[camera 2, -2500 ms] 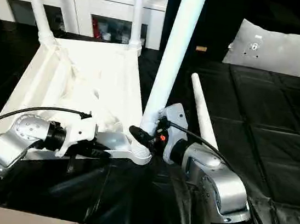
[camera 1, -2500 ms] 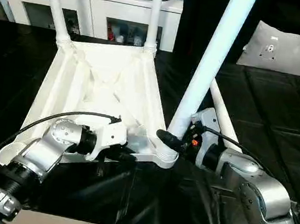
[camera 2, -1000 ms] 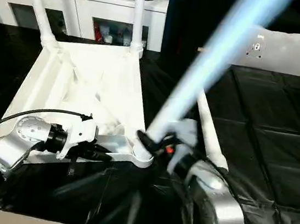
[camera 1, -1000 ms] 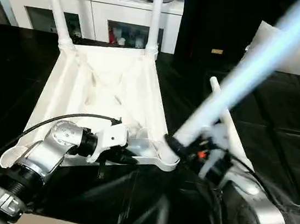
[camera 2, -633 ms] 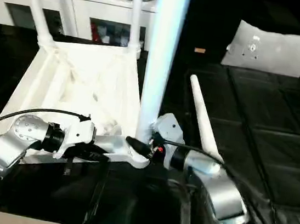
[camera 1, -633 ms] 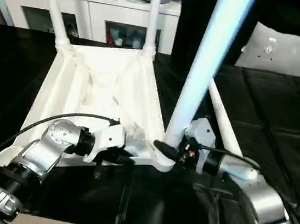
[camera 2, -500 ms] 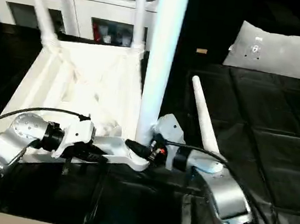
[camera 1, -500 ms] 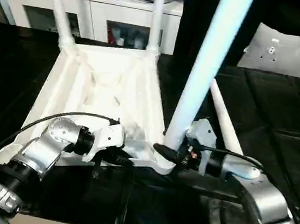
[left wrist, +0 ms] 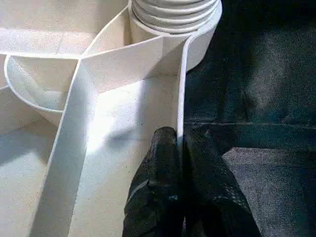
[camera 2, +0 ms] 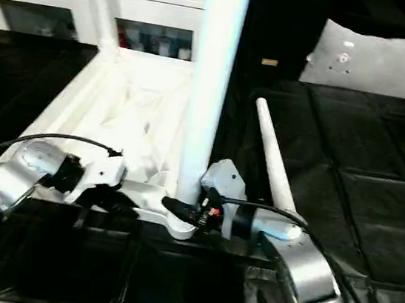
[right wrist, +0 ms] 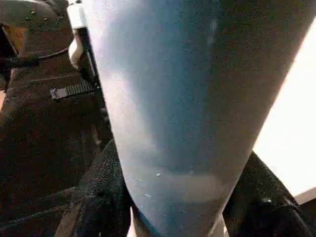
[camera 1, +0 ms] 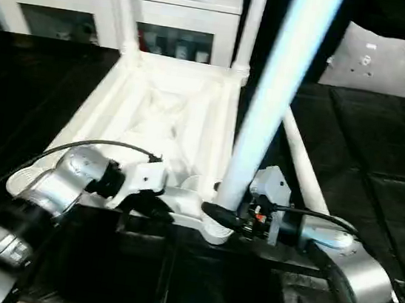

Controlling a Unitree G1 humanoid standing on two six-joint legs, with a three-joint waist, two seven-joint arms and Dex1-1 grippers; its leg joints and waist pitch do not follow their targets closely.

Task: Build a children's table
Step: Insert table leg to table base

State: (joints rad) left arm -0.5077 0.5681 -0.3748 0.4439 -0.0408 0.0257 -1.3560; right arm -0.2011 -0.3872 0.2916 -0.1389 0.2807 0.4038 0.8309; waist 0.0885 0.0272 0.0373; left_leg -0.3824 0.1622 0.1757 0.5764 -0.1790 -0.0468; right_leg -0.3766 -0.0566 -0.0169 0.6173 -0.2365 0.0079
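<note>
Left eye view: we start with the white plastic rectangular tabletop (camera 1: 165,120), which lies upside down across the centre-left of the frame on the black quilted cloth (camera 1: 381,153), ribbed underside up, so that its round corner sockets face upward to take the legs. Two long white cylindrical tube legs (camera 1: 251,20) stand in the far sockets at the upper centre, in front of the white cabinet with dark openings (camera 1: 73,0) along the top left.

A third white tube leg (camera 1: 271,108) rises from the near right corner socket (camera 1: 216,228) to the top edge; we judge it is being worked into that socket. Our right gripper (camera 1: 217,213) clamps this leg just above the socket, its black fingers (right wrist: 96,197) on either side of the tube, a low hold that we judge gives control of the seating end.

A fourth white tube leg (camera 2: 272,164) lies loose on the cloth, right of centre, waiting its turn.

Our left gripper (left wrist: 178,163) is pinched shut on the tabletop's thin near edge wall, just beside that socket, presumably to steady the top against the push.

A grey cushion (camera 1: 390,60) sits at the upper right. We can read no writing or brand anywhere.
</note>
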